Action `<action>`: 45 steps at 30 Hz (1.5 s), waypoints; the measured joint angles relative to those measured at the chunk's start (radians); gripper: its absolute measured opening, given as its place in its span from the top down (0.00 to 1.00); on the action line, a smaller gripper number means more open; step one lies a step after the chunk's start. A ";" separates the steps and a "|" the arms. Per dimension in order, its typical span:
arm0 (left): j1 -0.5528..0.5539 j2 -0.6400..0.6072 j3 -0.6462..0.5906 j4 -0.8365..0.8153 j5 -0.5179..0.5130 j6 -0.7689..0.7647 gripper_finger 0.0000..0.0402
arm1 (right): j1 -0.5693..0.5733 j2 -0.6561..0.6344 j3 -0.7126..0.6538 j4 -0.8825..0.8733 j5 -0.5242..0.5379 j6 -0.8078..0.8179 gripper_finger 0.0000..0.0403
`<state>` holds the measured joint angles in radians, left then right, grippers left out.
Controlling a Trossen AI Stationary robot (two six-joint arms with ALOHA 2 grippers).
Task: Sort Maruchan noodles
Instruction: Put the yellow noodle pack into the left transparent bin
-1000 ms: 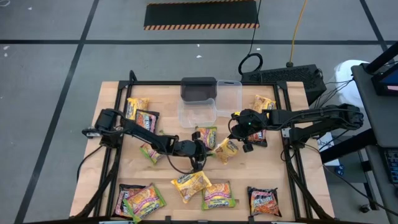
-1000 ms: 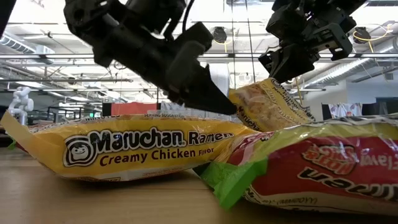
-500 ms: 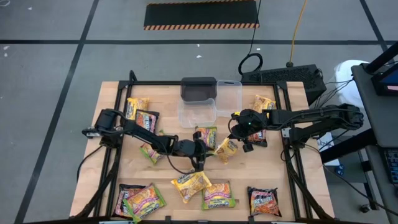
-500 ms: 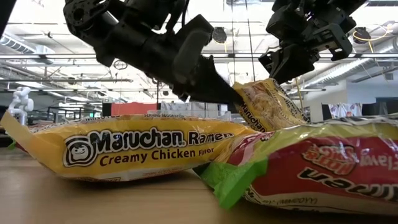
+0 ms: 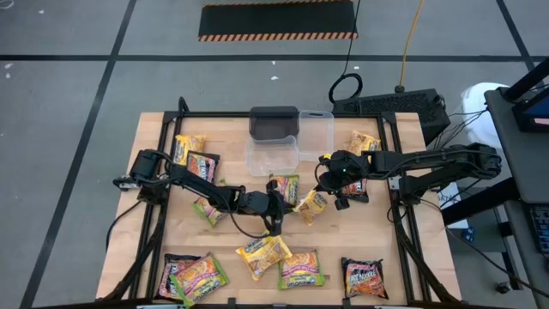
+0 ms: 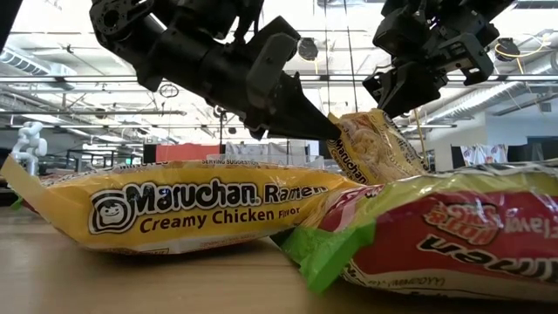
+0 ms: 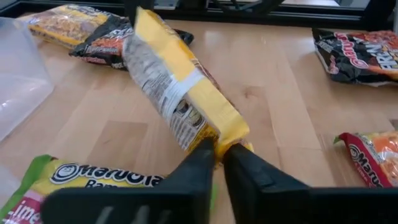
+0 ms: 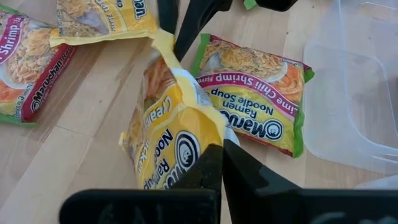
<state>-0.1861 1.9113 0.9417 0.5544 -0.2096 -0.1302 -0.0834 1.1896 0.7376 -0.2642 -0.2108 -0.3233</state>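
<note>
A yellow Maruchan noodle packet [image 5: 313, 204] [image 8: 168, 137] hangs between my two grippers over the middle of the table. My left gripper [image 7: 219, 152] [image 5: 292, 209] is shut on its end toward the table's left. My right gripper [image 8: 221, 152] [image 5: 328, 192] is shut on the opposite end. A green-edged shrimp packet [image 8: 255, 106] lies flat on the wood beside it. More packets lie flat near the table's front edge [image 5: 264, 253] and at its left [image 5: 202, 166] and right [image 5: 363, 142]. My left gripper pinches the yellow packet's flat end seam [image 7: 233, 135] between its two fingers. They come nearly level from the table's left. The packet runs away from them, turned on edge. My right gripper pinches the packet's other end [image 8: 208, 134] between its two fingers, slanting down from the table's right. The packet is tilted and crumpled below them. Whether its lower edge touches the table I cannot tell.
Two clear tubs [image 5: 272, 154] [image 5: 316, 130] and a dark grey box [image 5: 274, 122] stand at the far middle. A dark packet [image 5: 356, 190] lies under my right arm. In the low view a yellow packet [image 6: 174, 209] and a red-and-green one [image 6: 436, 235] lie close in front.
My left gripper has tipped and reached toward the yellow packet and taken hold of its end. That end of the packet has been drawn in and narrowed. My right gripper has kept still.
</note>
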 joint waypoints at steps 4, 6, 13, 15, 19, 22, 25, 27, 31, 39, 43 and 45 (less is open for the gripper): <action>0.007 0.000 0.000 0.000 0.000 -0.028 0.99 | 0.000 0.000 0.000 0.000 0.001 -0.001 1.00; 0.007 0.000 0.000 0.000 0.000 -0.030 0.99 | 0.000 0.000 0.000 0.000 0.001 -0.002 1.00; 0.007 0.000 0.000 0.036 0.000 -0.021 0.99 | 0.000 0.000 0.000 0.002 0.001 -0.014 1.00; 0.007 0.000 0.000 0.046 0.000 -0.009 1.00 | 0.000 0.000 0.000 0.002 0.001 -0.014 1.00; 0.007 0.000 0.000 0.057 -0.004 -0.003 1.00 | 0.000 0.000 0.000 0.005 0.001 -0.013 1.00; 0.007 0.000 0.000 0.059 -0.008 -0.003 1.00 | 0.000 0.000 0.000 0.005 0.001 -0.011 1.00; 0.007 0.000 0.000 0.085 -0.021 0.008 1.00 | 0.000 0.000 0.000 0.007 0.001 -0.012 1.00; 0.007 0.000 0.000 0.108 -0.023 0.026 1.00 | 0.000 0.000 0.000 0.010 0.003 -0.013 1.00; 0.012 0.000 0.000 0.128 -0.027 0.044 1.00 | -0.001 0.000 0.000 0.013 0.006 -0.012 1.00; 0.028 0.000 0.000 0.129 -0.027 0.043 1.00 | -0.001 0.000 0.000 0.064 0.011 -0.016 1.00; 0.041 0.000 0.000 0.129 -0.028 0.044 1.00 | -0.002 -0.001 0.000 0.074 0.042 -0.030 1.00; 0.052 -0.004 0.000 0.130 -0.033 0.044 1.00 | -0.002 -0.001 0.003 0.072 0.073 -0.030 1.00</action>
<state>-0.1342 1.9076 0.9416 0.6845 -0.2430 -0.0863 -0.0849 1.1889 0.7404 -0.1923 -0.1374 -0.3536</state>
